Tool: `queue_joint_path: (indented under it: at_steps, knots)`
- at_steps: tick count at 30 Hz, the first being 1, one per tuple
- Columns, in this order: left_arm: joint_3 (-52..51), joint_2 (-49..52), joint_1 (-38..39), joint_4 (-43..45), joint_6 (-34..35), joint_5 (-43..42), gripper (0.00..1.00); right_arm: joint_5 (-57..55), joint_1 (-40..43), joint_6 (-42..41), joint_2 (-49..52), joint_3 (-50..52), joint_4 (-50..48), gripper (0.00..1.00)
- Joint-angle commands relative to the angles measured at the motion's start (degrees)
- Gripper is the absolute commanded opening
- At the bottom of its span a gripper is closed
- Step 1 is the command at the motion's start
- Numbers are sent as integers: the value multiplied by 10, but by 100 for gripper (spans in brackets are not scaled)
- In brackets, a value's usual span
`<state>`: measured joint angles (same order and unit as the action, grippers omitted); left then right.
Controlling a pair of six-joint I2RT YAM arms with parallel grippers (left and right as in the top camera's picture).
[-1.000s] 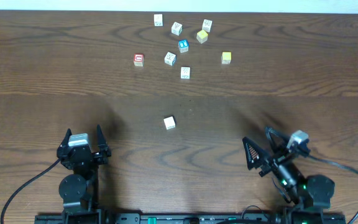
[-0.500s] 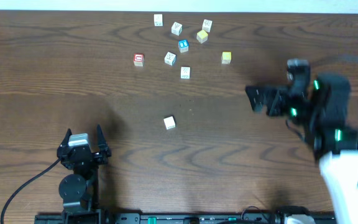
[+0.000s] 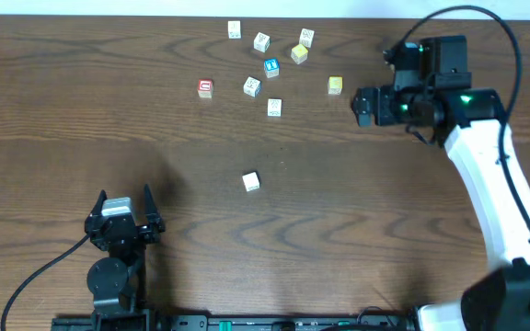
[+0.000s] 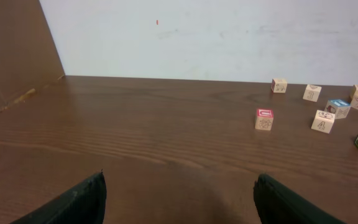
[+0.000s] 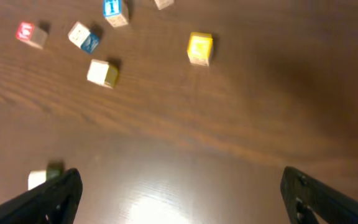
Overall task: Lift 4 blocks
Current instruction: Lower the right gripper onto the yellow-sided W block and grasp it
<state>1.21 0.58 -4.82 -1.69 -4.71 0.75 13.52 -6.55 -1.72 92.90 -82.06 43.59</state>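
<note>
The left pincer (image 3: 123,199) sits near-left, released and empty, and a lone white block (image 3: 251,181) lies mid-counter (image 3: 63,119). The other blocks (image 3: 274,107) lie scattered at the far side, and the right pincer (image 3: 364,103) hovers released and empty just right of the yellow block (image 3: 335,85). Every block rests on the wood, so I judge all four lifts remain.

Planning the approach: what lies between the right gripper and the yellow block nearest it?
Nothing; overhead shows bare table from right gripper to yellow block.
</note>
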Motion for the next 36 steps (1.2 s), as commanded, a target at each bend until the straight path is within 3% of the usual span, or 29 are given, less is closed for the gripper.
queue_joint_path:
  at_steps: [1, 15, 21, 29, 36]
  knots:
    - [-10, -3, -3, -24, 0, 9, 76, 1, -10, 32, 20, -11, -38, 99]
    - [-10, -3, -3, -24, 0, 9, 76, -133, -71, -72, 245, -202, -63, 99]
    - [-10, -3, -3, -24, 0, 9, 76, -160, -73, -191, 295, -213, -106, 95]
    - [-10, -3, -3, -24, 0, 9, 76, -160, -83, -194, 345, -213, -138, 99]
    - [-10, -3, -3, -24, 0, 9, 76, -158, -83, -195, 390, -213, -149, 82]
